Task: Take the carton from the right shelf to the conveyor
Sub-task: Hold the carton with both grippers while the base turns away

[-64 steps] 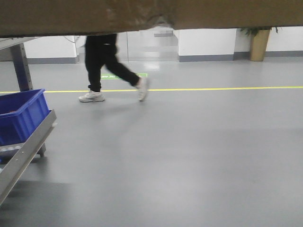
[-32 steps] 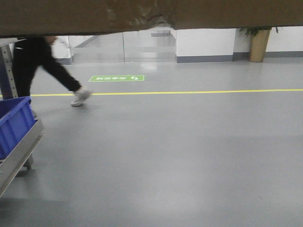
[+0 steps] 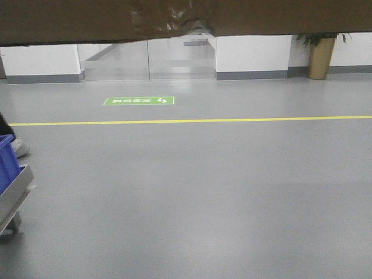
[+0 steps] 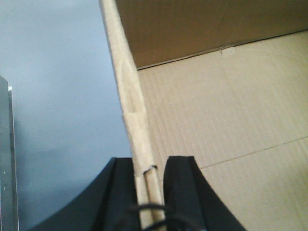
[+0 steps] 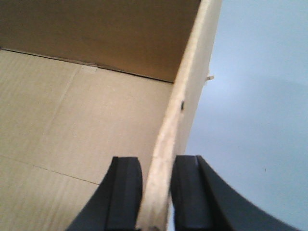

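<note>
Evidently we hold the carton [image 3: 70, 20] by opposite walls: left claw [image 4: 150, 171] and right claw [image 5: 157, 173] each pinch one, likely for balance.

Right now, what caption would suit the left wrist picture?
Left hand pinching the side wall of an open cardboard box above grey floor.

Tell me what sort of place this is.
Probably a warehouse or factory floor: a yellow line and green sign marked on the grey floor, plus a blue bin on a metal rack.
</note>
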You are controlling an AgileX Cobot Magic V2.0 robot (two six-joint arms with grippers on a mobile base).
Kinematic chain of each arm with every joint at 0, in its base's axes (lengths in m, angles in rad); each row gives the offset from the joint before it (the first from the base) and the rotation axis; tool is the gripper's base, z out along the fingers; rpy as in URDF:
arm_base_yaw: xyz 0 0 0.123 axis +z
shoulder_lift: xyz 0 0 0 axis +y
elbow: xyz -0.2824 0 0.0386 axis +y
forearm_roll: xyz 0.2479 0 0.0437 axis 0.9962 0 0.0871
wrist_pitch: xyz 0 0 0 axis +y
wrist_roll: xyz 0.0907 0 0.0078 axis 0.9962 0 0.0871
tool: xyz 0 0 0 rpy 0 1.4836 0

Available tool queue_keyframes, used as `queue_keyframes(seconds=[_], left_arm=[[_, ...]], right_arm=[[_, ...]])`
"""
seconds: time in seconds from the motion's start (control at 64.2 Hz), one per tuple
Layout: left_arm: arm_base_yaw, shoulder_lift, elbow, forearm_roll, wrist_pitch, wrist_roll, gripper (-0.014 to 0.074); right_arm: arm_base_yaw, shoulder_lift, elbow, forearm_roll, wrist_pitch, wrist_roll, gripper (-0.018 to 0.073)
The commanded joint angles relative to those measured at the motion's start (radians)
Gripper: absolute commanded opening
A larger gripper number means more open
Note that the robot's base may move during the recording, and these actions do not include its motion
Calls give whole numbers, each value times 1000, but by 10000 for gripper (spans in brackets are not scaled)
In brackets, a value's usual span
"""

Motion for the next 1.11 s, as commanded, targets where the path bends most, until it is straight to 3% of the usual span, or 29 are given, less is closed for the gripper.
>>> queue_keyframes(seconds=[0.0,1.09], left_arm=[[-13,-8,-6,-65,-45,9,-16],[-13,-8,-6,-45,-45,9,-16]], right_arm=[[6,-12,-6,19,-77,-17,-65],[6,-12,-6,19,-79,-17,-65]])
